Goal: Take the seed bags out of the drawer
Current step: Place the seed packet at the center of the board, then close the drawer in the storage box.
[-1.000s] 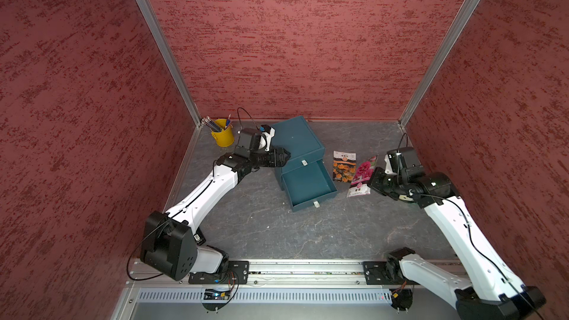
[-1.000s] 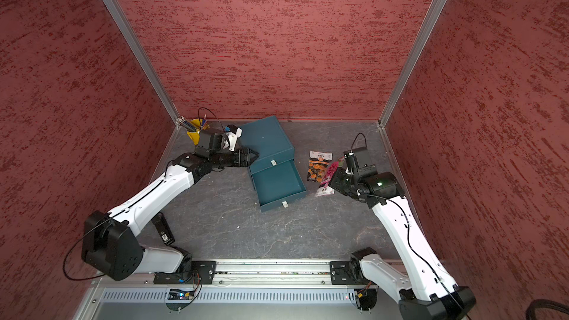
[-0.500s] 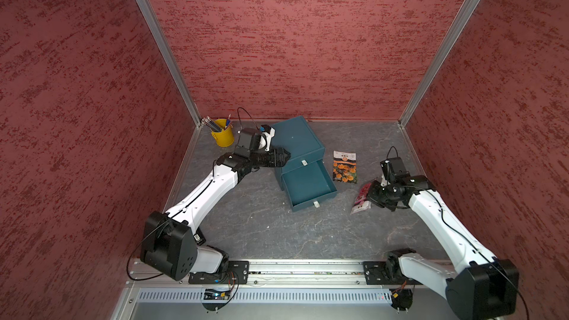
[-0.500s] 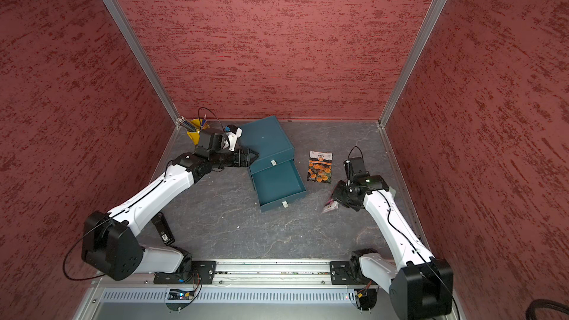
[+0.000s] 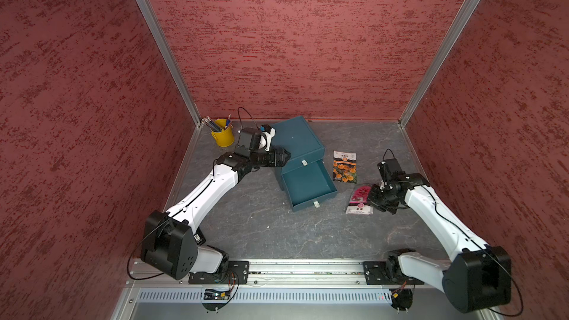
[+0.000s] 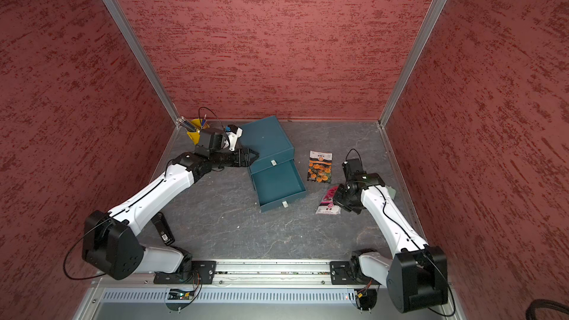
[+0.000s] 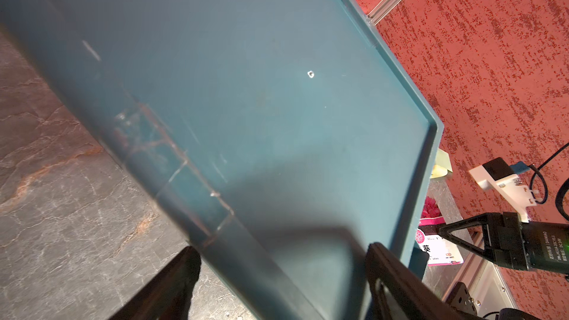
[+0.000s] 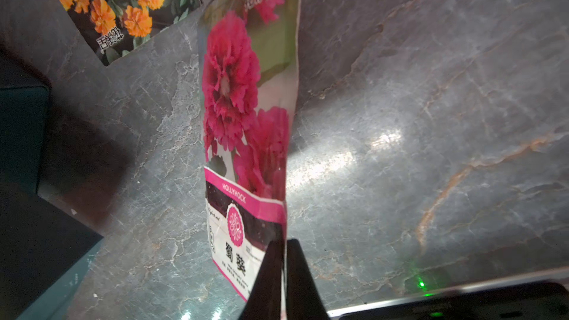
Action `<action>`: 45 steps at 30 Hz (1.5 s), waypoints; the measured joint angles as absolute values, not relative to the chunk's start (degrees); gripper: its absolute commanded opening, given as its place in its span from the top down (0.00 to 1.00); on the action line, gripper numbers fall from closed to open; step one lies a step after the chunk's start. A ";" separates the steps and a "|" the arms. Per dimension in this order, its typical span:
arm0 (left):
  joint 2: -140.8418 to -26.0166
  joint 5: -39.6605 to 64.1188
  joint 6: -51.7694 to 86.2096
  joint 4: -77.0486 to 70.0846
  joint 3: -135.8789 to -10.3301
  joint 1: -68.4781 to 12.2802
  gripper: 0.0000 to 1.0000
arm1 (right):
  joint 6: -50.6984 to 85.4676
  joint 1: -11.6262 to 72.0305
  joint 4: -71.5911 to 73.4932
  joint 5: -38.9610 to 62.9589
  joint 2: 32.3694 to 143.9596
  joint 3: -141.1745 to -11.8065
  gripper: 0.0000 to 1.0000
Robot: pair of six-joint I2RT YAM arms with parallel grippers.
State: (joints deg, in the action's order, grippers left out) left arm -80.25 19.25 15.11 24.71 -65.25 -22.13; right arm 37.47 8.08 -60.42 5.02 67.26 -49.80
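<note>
The drawer (image 5: 311, 206) is pulled out of the teal cabinet (image 5: 297, 136), and its floor is bare in both top views. An orange-flower seed bag (image 5: 345, 167) lies flat on the table right of the drawer. My right gripper (image 8: 283, 241) is shut on the white bottom edge of the pink-flower seed bag (image 8: 246, 118), which hangs tilted just above the table, nearer the front than the orange one (image 8: 123, 4). My left gripper (image 7: 281, 250) straddles the cabinet's left corner (image 7: 246, 118), one finger on each side of it.
A yellow pencil bucket (image 5: 222, 133) stands in the back left corner behind my left arm. Red walls close the table on three sides. A metal rail (image 5: 308, 267) runs along the front edge.
My right gripper has carried the pink seed bag from beside the orange bag toward the front and lower, close to the table. The left arm, cabinet and drawer have not moved.
</note>
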 measured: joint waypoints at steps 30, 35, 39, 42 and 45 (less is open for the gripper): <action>-80.58 19.16 14.48 26.17 -66.26 -22.13 0.13 | 35.16 34.39 -52.38 6.24 52.71 -47.97 0.40; -80.58 19.11 14.37 26.59 -66.39 -22.13 0.13 | 37.17 44.77 -44.95 1.74 55.07 -45.21 0.39; -80.58 19.16 14.13 26.61 -66.39 -22.11 0.12 | 38.15 50.26 -37.43 -2.20 58.17 -43.64 0.37; -80.58 19.27 14.04 26.70 -66.39 -21.89 0.13 | 38.52 52.71 -31.16 -4.67 59.20 -41.67 0.34; -80.58 19.33 14.02 26.76 -66.39 -21.82 0.13 | 38.54 54.28 -25.58 -6.59 60.55 -39.68 0.30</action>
State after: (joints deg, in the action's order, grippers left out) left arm -80.58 19.33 14.02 26.76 -66.39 -21.82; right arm 38.54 54.28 -25.58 -6.59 60.55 -39.68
